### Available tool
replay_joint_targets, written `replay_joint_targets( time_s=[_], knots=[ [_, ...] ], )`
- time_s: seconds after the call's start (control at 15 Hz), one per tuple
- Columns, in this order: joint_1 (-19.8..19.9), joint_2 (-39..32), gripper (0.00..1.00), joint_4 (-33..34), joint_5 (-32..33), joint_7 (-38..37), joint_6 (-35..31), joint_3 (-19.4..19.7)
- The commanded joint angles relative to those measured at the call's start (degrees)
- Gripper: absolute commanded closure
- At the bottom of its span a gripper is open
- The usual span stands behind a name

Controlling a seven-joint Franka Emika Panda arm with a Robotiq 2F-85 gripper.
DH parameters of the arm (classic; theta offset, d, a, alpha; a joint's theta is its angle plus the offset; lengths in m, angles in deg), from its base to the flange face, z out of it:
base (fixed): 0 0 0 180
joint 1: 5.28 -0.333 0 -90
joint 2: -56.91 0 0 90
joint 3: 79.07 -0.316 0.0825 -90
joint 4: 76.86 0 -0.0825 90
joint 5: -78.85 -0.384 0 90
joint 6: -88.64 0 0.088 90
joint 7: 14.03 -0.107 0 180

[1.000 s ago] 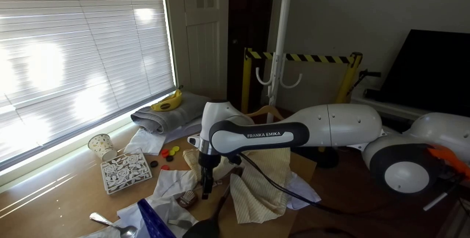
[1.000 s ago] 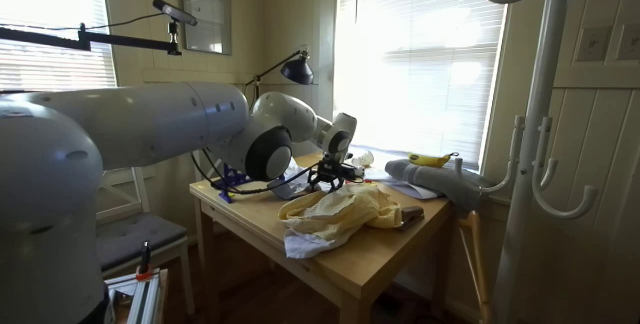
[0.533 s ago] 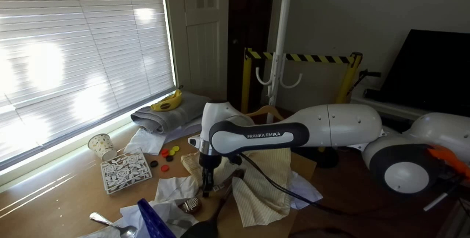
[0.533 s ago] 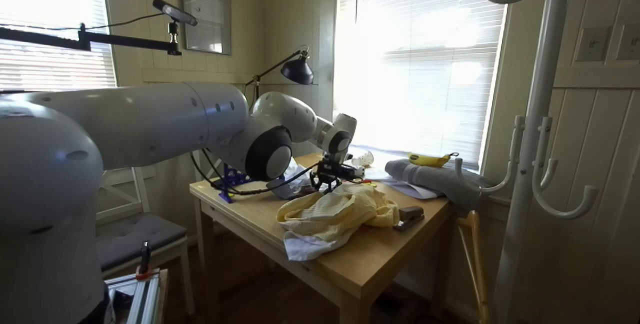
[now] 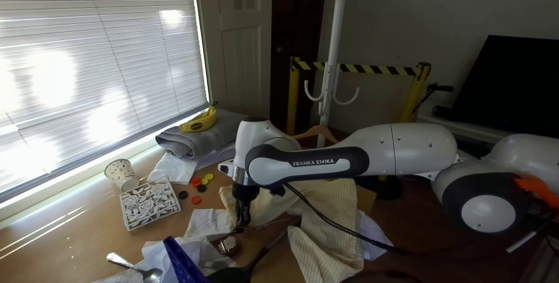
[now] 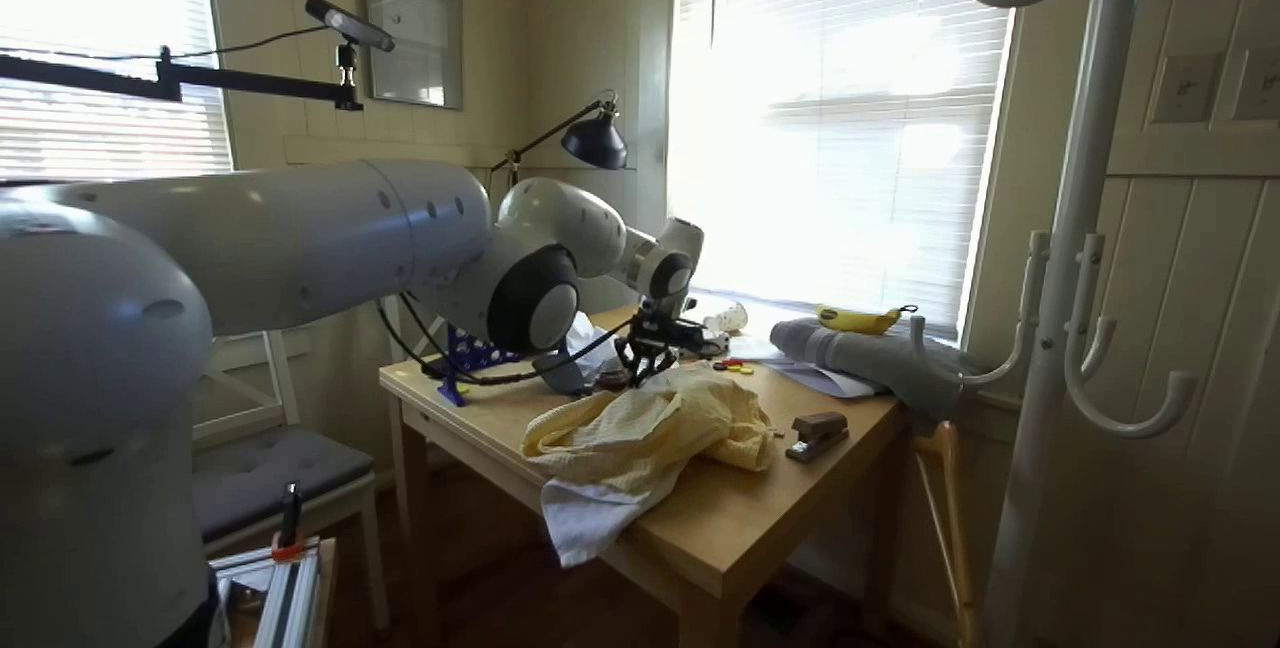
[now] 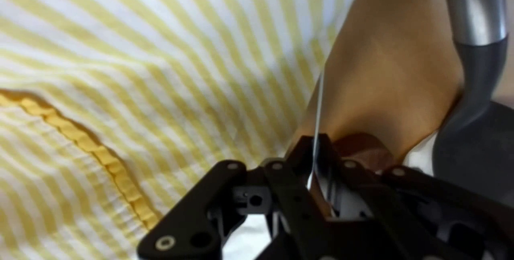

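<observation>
My gripper [image 7: 314, 144] points down over the table, its fingertips together on a thin pale strip [image 7: 319, 107] seen edge-on. The strip's upper end meets the edge of a yellow-and-white striped cloth [image 7: 160, 91]; whether it belongs to the cloth I cannot tell. In both exterior views the gripper [image 5: 239, 229] is at the border of the rumpled cloth [image 5: 325, 226]. A black spatula [image 7: 478, 131] lies on the right in the wrist view. Just beyond the fingers a brown rounded object [image 7: 363, 149] shows partly, apparently the small thumb piano [image 5: 229, 244].
A stapler [image 6: 818, 436] sits near the table's edge. Around the arm are a blue stand [image 5: 183, 261], a spoon [image 5: 150, 274], a white openwork rack [image 5: 150, 203], a paper cup [image 5: 122, 174], several coloured discs [image 5: 196, 199] and a grey towel [image 5: 188, 141] bearing a banana [image 5: 198, 120].
The fingers have come together. The striped cloth has slid toward the robot base, uncovering the stapler, and its white part hangs lower over the edge. The spatula has shifted and the arm moved slightly.
</observation>
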Motion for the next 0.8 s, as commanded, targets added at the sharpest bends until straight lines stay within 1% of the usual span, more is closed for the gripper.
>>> replay_joint_targets(
  time_s=[0.0,0.2,0.47,0.73],
  knots=[
    [-1.6,2.3,0.98,0.5,1.2,2.0,-2.4,0.6],
    [-2.0,4.0,0.98,0.2,0.5,3.6,-8.6,-0.1],
    [-1.1,4.9,0.98,0.2,-2.1,5.8,-21.0,-3.2],
    [-0.1,4.9,0.98,0.2,-4.3,9.9,-32.6,-7.3]
  ],
)
